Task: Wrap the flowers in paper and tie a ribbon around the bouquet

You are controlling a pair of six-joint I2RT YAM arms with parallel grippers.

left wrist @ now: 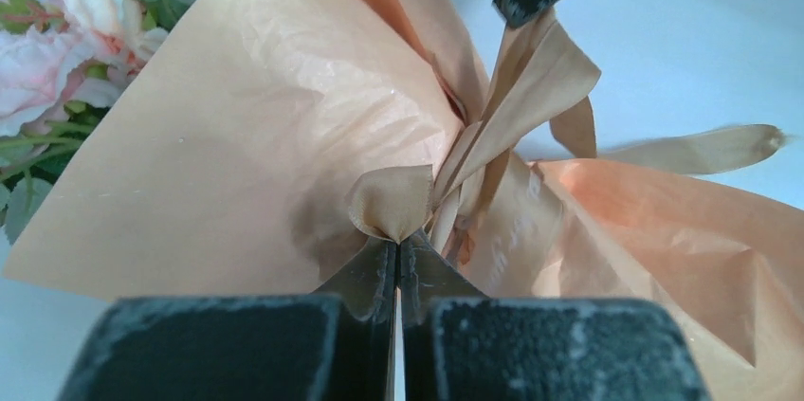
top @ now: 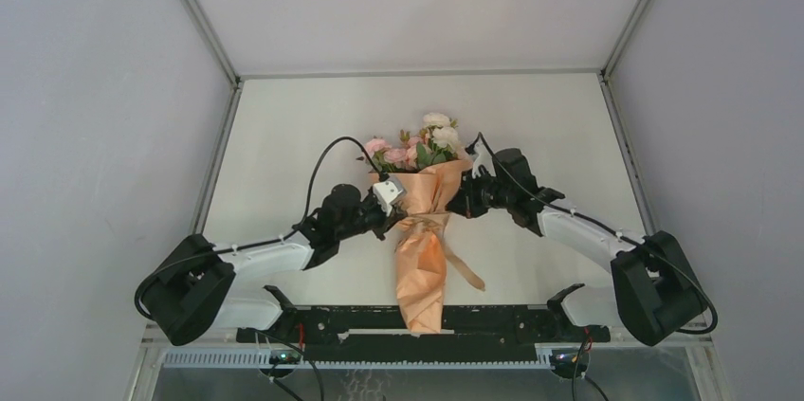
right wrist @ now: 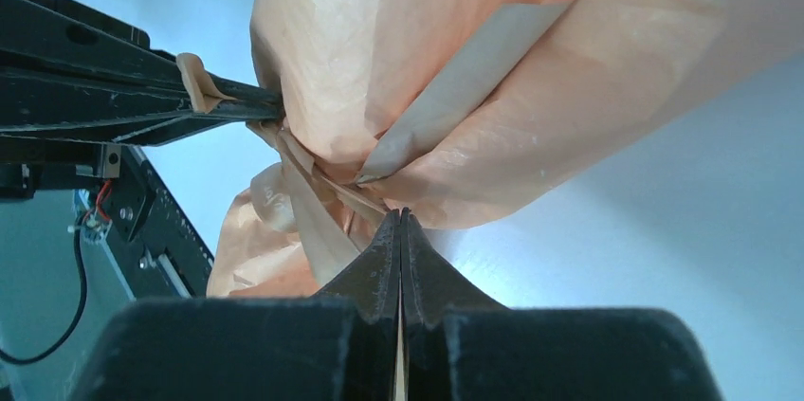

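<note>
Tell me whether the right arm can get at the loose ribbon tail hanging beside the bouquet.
Probably yes: the ribbon tail hangs uncovered on that arm's side of the bouquet, near the right gripper. That gripper is shut at the tied waist, so it must open first.

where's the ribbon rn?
Top view: the ribbon is cinched round the waist of the bouquet at mid-table, pinched between the left tool and right tool, one tail trailing right.

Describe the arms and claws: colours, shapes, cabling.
Left arm and right arm: white link shells, chunky black joint housings, black cables looping outside. Left claw and right claw: matte black, scuffed, two fingers tapering to wedge tips. No markings legible.
</note>
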